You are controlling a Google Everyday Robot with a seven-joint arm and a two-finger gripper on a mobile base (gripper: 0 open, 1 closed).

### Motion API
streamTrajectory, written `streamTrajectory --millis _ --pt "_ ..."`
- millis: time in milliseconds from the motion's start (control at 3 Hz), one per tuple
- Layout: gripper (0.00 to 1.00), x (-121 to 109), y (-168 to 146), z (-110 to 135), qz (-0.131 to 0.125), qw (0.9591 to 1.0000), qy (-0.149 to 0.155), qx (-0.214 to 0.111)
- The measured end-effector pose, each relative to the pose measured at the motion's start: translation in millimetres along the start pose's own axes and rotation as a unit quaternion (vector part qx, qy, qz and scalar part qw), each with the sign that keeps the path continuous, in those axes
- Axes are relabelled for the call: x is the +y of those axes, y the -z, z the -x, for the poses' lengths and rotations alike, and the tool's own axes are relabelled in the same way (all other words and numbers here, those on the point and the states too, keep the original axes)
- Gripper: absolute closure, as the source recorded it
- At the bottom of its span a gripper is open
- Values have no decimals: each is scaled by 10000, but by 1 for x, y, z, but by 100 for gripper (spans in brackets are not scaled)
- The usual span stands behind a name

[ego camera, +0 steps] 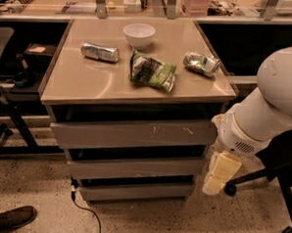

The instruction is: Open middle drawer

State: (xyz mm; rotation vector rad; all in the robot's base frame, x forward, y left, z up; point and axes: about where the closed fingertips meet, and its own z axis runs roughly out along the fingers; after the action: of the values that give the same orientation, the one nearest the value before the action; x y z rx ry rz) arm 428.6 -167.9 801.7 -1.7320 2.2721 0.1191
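Observation:
The middle drawer (136, 167) is a plain grey flat front, shut, between the wider scratched top front (133, 133) and the narrow bottom front (137, 191) of the cabinet. My white arm (269, 103) reaches in from the right. My gripper (216, 178), pale yellow, hangs pointing down just to the right of the cabinet, level with the middle and bottom drawers. It touches nothing I can see and holds nothing.
On the tabletop (89, 83) lie a white bowl (139, 34), a silver can (99, 52), a green snack bag (152, 71) and a crushed can (201, 63). An office chair base (280, 184) stands at right. A shoe (8, 218) and a cable (89, 211) are on the floor at left.

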Motion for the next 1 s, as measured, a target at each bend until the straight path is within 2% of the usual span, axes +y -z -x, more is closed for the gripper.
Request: streamTrajectory --millis 333,667,1000 --pt "0 0 1 0 0 10000 2 1" --pt "0 5 -28 -1 78 9999 -129 -58" --pt "0 4 -97 -8 241 9991 -247 -247"
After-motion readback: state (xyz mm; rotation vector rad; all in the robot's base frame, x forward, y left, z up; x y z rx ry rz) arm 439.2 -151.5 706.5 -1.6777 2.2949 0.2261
